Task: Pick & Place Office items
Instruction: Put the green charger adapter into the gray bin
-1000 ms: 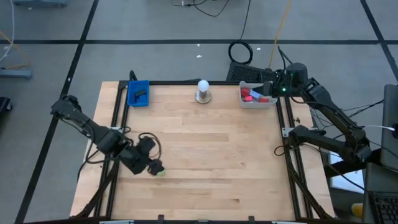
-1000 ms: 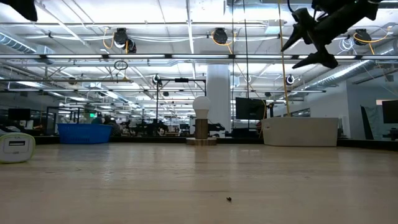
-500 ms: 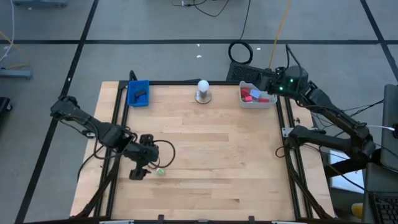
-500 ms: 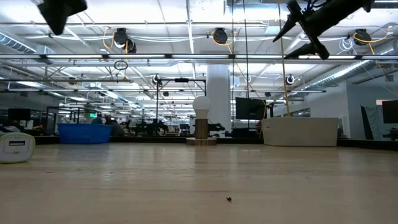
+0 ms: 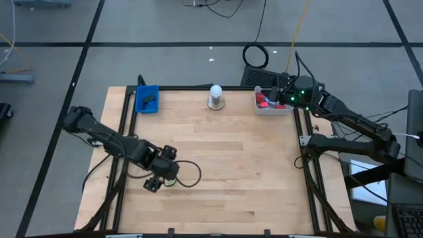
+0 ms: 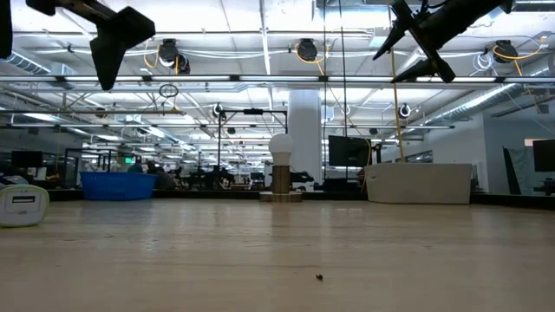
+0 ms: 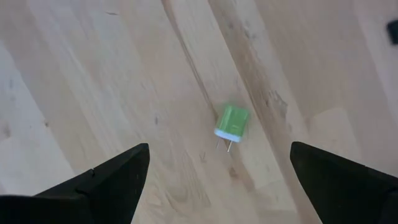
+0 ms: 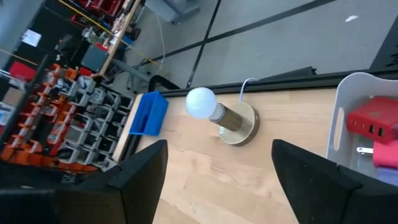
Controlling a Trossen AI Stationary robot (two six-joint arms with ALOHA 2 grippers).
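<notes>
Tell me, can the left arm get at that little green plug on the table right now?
Probably yes. The left gripper hangs open right above the green plug, which lies alone on bare wood with nothing around or over it.

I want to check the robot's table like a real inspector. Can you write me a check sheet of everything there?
Surface: wooden table, mostly bare.
Job's things: green plug adapter lying flat near the left edge; red pieces in the white bin; dark piece in the blue tray.
Clutter: bulb lamp at the far edge.
Grippers: left tool open, above the adapter; right tool open, over the bin.
Cables: black cable hanging from the left arm.
Surroundings: grey floor, large hall.
</notes>
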